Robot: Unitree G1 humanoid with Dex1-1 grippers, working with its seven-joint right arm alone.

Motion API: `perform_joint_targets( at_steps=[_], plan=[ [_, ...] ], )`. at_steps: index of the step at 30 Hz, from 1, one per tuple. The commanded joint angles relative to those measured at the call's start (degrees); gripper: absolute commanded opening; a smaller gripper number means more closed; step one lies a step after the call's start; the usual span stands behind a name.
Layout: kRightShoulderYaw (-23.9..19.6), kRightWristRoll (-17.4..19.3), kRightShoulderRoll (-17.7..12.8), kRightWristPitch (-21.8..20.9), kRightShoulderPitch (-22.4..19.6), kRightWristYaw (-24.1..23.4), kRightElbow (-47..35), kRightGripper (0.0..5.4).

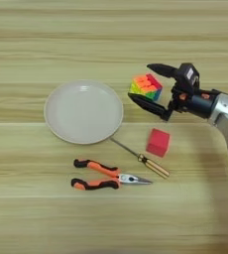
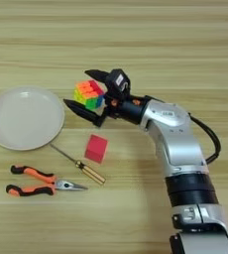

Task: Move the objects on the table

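Puzzle cube (image 1: 146,87) right of plate (image 1: 83,112), pliers (image 1: 106,176) below.

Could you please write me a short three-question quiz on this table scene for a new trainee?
1. True or false: the plate has the red cube on it.
2. Which thing sits between the open fingers of the right tool? A) pliers B) puzzle cube C) screwdriver
3. Fill in: the screwdriver's metal tip points toward the ____.

Key:
1. False; the plate is bare and the cube is on the table.
2. B, the puzzle cube.
3. plate; the pliers lie just below.
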Motion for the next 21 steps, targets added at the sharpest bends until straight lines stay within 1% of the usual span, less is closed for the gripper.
perform_joint_targets(
  at_steps=[1, 6, 16, 21],
  plan=[
    [0.2, -1.3, -0.3, -0.2, -4.8, -3.1, -0.7, 5.37],
    [1.1, -2.9, 0.5, 0.6, -5.2, -4.7, 1.0, 5.37],
    [1.4, -4.0, 1.3, 1.1, -6.0, -6.2, 3.1, 5.37],
    [1.9, -4.7, 2.1, 2.1, -6.2, -7.4, 4.3, 5.37]
  ],
)
